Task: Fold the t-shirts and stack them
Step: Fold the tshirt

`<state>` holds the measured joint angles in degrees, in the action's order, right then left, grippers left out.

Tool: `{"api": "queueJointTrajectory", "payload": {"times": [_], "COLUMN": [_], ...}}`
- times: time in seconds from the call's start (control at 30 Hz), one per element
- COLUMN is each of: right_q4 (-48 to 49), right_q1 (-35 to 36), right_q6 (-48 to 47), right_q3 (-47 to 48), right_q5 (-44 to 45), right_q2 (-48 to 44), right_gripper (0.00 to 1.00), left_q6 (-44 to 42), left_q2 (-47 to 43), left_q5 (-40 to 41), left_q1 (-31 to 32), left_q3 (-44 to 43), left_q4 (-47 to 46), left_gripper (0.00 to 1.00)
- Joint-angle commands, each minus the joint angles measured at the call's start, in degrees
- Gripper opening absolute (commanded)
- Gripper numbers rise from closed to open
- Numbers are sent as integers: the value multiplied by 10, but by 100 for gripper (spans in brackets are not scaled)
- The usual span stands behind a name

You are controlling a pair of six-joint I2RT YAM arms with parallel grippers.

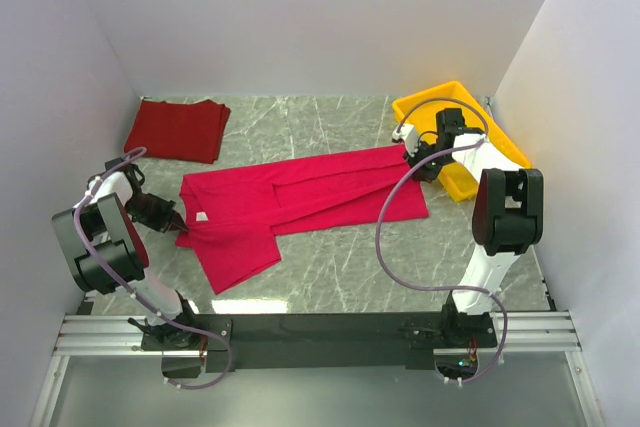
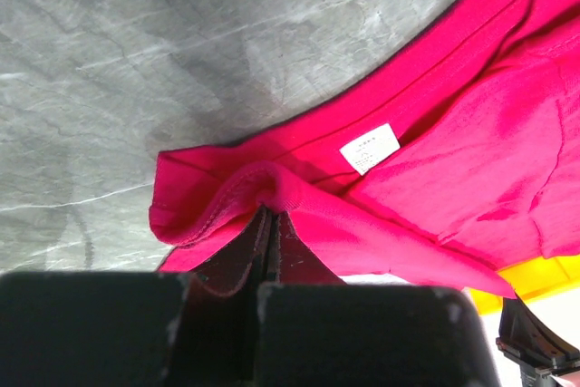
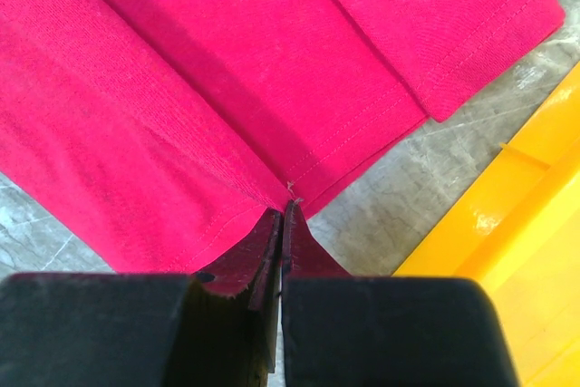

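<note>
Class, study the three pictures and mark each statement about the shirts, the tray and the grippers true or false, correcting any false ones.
1. The left gripper and the right gripper are each shut on the bright red shirt. True.
2. The dark red shirt lies in the yellow tray. False: it lies folded on the table, at the far left corner.
3. The white tag sits near the left gripper. True.
4. The yellow tray stands on the table's left side. False: it stands at the far right.
</note>
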<state>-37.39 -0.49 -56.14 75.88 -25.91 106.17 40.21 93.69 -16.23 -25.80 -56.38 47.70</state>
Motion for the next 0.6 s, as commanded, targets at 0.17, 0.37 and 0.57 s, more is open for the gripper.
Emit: {"api": "queueJointTrajectory", "payload": {"times": [0.17, 0.37, 0.57], "right_q4": [22, 27, 35], "right_q1": [2, 17, 17], "right_q6": [15, 22, 31], "right_q3": [24, 28, 28], "right_q5": [14, 14, 22], "right_q2": [6, 9, 11], "right_gripper": [1, 2, 2], "left_q6": [-14, -14, -21], "left_q2": [3, -3, -27], "left_q5": [-6, -1, 15], "left_q1": [-2, -3, -3], "left_q3": [-22, -18, -16], "left_q4": [-8, -3, 14], "left_gripper": [1, 1, 1]}}
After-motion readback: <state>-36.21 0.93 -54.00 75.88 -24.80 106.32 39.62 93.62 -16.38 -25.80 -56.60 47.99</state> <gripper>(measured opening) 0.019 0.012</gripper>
